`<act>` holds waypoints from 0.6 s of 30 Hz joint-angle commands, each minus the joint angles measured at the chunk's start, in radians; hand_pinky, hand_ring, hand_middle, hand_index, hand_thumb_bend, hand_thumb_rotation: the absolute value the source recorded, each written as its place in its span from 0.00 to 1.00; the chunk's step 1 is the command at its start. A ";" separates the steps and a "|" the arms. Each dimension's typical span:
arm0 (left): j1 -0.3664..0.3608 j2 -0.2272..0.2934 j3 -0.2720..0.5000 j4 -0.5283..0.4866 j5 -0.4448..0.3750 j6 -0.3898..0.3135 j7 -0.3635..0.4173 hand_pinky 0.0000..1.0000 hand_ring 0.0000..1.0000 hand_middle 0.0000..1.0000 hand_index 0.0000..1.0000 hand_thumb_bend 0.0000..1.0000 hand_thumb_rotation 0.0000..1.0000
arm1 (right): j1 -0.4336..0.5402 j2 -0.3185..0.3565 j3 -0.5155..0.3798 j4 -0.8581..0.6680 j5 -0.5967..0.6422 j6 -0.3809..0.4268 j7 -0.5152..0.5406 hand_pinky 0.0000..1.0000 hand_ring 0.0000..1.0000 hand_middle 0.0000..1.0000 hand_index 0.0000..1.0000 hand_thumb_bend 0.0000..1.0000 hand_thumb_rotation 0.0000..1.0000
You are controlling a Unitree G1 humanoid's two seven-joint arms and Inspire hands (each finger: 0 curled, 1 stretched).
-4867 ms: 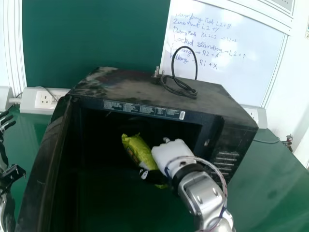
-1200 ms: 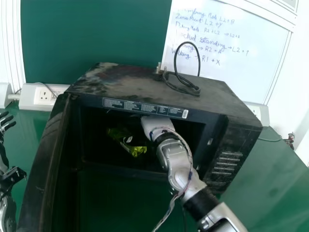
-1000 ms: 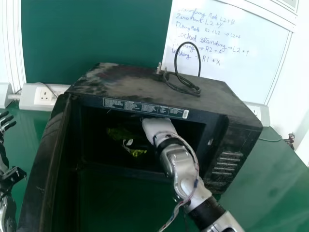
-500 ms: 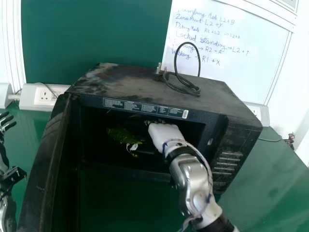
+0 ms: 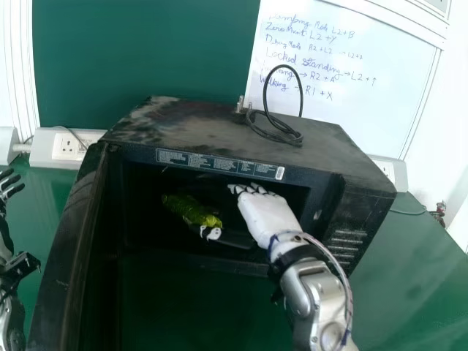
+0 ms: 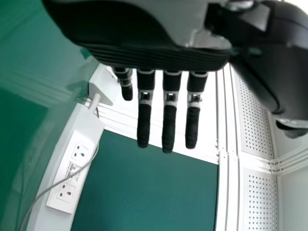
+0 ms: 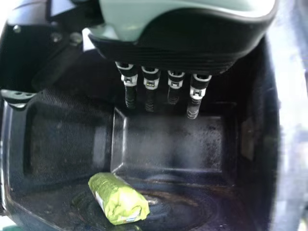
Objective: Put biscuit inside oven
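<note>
Oven floor (image 7: pixel 180 209) holds biscuit (image 5: pixel 191 210), left of fingers (image 5: pixel 237 189)

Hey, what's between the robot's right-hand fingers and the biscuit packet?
Just the bare inside of the oven: in the right wrist view, nothing lies between the fingers of the right hand and the green packet.

Shiny wrapper (image 5: pixel 188 210), matt oven (image 5: pixel 212 124)
Head view: crinkled, plastic-looking wrapper toward eight o'clock; smudged, dull oven top at twelve; smooth, glossy tabletop (image 5: pixel 417 256) at four.
</note>
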 commanded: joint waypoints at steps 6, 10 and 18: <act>-0.004 0.007 0.000 0.006 0.004 -0.002 -0.003 0.57 0.59 0.60 0.61 0.86 0.89 | 0.086 -0.015 -0.059 -0.088 -0.004 -0.031 -0.006 0.86 0.93 0.95 0.96 1.00 1.00; -0.007 0.007 0.000 0.011 0.006 -0.003 -0.002 0.58 0.59 0.60 0.61 0.86 0.88 | 0.144 -0.005 -0.102 -0.139 0.021 -0.041 -0.026 0.86 0.93 0.95 0.96 1.00 1.00; -0.011 0.010 0.002 0.026 0.002 -0.015 -0.009 0.58 0.60 0.61 0.61 0.86 0.88 | 0.298 0.003 -0.224 -0.280 0.146 -0.105 -0.080 0.82 0.91 0.94 0.95 1.00 0.99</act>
